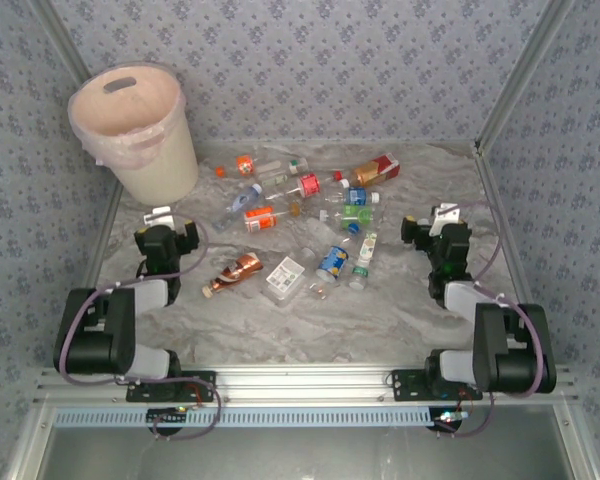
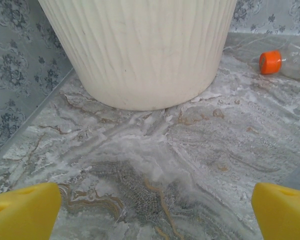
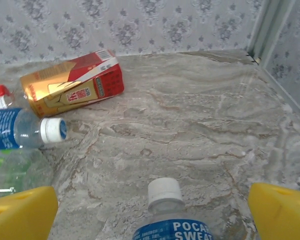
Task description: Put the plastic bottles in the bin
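The cream bin point(image 1: 165, 165) with its pinkish liner stands upright on the marbled table point(image 1: 410, 310). All the bottles point(image 1: 300, 210) lie outside the bin, scattered on the table to its right. Closest to the bin is a clear one with an orange cap point(image 1: 220, 171). The left wrist view shows that cap point(image 2: 270, 62) just right of the bin's ribbed wall point(image 2: 140, 50), not touching it. Further from the bin lie an orange-labelled bottle point(image 1: 260, 218), a copper-tinted bottle point(image 1: 235, 272) on its side, a clear tray point(image 1: 285, 278) just beyond that, and a blue-labelled bottle point(image 1: 332, 262). A red-and-gold carton point(image 1: 377, 170) lies on the side of the heap away from the bin.

The left gripper point(image 1: 160, 214) sits just in front of the bin, pointing at its base. Its yellow fingers point(image 2: 20, 212) are spread wide with bare table between them, and it grips nothing.

The right gripper point(image 1: 442, 216) is well away from the bin, across the scatter of bottles. Its fingers point(image 3: 282, 210) are spread wide too. A white-capped bottle point(image 3: 170, 215) with a blue label lies between them, touching neither as far as I can see. Beyond it lie the carton point(image 3: 72, 82) and a second bottle point(image 3: 25, 131) with a white cap.
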